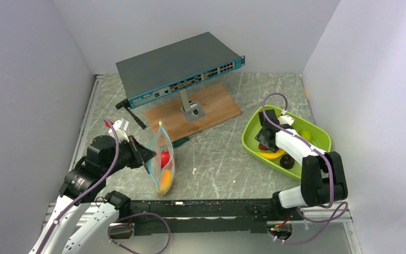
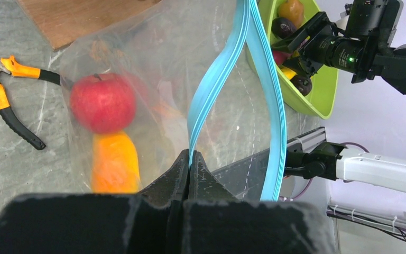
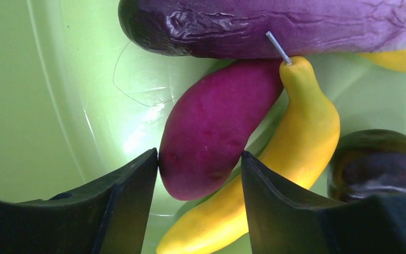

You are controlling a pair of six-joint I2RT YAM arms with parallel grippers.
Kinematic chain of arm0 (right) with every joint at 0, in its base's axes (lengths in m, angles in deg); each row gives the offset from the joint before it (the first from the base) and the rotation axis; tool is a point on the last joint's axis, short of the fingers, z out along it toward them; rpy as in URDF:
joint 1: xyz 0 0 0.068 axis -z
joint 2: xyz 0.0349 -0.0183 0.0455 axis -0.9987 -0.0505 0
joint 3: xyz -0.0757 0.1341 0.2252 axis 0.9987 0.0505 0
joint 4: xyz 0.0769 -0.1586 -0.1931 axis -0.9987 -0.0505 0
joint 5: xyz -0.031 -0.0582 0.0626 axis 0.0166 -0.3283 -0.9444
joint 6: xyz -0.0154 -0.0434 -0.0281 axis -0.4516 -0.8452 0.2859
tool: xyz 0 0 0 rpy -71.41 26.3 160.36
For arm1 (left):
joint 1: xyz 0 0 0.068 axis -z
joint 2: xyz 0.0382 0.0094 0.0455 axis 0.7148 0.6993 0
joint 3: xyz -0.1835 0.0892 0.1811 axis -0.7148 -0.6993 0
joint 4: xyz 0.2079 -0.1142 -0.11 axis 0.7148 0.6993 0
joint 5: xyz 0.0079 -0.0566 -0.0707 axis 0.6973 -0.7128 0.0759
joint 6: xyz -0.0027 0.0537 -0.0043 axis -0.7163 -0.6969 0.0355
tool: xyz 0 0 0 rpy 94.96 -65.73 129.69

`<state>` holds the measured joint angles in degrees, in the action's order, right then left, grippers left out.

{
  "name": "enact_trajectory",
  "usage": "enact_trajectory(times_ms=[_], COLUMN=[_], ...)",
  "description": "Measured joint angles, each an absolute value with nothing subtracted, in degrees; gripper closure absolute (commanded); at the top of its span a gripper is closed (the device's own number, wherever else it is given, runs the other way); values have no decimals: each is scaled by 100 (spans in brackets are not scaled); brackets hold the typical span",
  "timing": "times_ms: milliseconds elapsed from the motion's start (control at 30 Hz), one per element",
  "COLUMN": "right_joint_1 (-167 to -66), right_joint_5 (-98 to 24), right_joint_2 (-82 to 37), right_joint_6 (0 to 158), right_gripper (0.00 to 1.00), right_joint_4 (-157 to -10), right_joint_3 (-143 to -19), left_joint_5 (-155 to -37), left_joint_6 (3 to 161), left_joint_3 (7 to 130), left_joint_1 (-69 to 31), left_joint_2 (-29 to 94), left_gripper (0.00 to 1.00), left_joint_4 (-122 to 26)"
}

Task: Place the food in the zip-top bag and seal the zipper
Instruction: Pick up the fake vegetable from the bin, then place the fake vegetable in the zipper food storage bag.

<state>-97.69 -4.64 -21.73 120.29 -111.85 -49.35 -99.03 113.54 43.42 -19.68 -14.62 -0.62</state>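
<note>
The zip-top bag (image 2: 164, 63) was held upright near the middle of the table, its mouth gaping. The two halves of the zipper (image 2: 211, 79) were parted, and one half was pinched in the fully closed left gripper (image 2: 190, 159). Two pieces of food were counted inside the bag: one red apple (image 2: 103, 103) above one elongated yellow-orange (image 2: 115, 161) piece. One pair of pliers (image 2: 5, 90) lay beside it.

The right gripper (image 3: 200, 159) was lowered into the one lime-green tray (image 3: 31, 106), its fingers spread partway on either side of one reddish piece (image 3: 211, 121), which was not seen to be lifted. Around it lay one purple eggplant (image 3: 296, 26), one banana (image 3: 296, 137) and one brown round fruit (image 3: 375, 164).
</note>
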Motion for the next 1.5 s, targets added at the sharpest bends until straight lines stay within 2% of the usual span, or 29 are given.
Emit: enact_trajectory(times_ms=[67, 167, 233, 333, 567, 667, 800, 967, 1167, 1333, 1500], right_joint_1=[-9767, -9767, -9769, -9769, -9767, -9769, -10016, -11651, -13498, -14678, -15325], right_joint_5=[-473, -525, -584, -632, -1045, -1778, -3332, -4219, -4424, -4289, -4038], right_joint_2=[-2170, -2120, -1980, -1443, 122, 507, 654, 586, 4, -522, -922], right_joint_6=[12005, 11946, 11891, 11804, 11491, 11235, 11041, 10943, 10982, 11023, 11216], right_gripper=[57, 80, 87, 93, 100, 100, 100, 100, 100, 100, 100], right_joint_4=[-11163, -11148, -11165, -11187, -11150, -10914, -10098, -9130, -8234, -7755, -7410], right_joint_3=[-4924, -4915, -4913, -4865, -4849, -4849, -4841, -4900, -5466, -6005, -6231], left_joint_5=[-9896, -9857, -9855, -9842, -9818, -9818, -9815, -9820, -9866, -9868, -9866], left_joint_6=[11354, 11354, 11354, 11352, 11352, 11358, 11396, 11433, 11479, 11511, 11599], left_joint_3=[4394, 4414, 4414, 4414, 4444, 4444, 4444, 4444, 4444, 4444, 4444], left_joint_1=[-1968, -1968, -1968, -1968, -1968, -1968, -1968, -1968, -1968, -1968, -1968], left_joint_2=[-1399, -1386, -1392, -1390, -1331, -1333, -1331, -1320, -1268, -1272, -1320], left_gripper=[100, 100, 100, 100, 100, 100, 100, 100, 100, 100, 100], left_joint_4=[-32, -32, -34, -30, 47, 47, 47, 45, 27, 16, 12])
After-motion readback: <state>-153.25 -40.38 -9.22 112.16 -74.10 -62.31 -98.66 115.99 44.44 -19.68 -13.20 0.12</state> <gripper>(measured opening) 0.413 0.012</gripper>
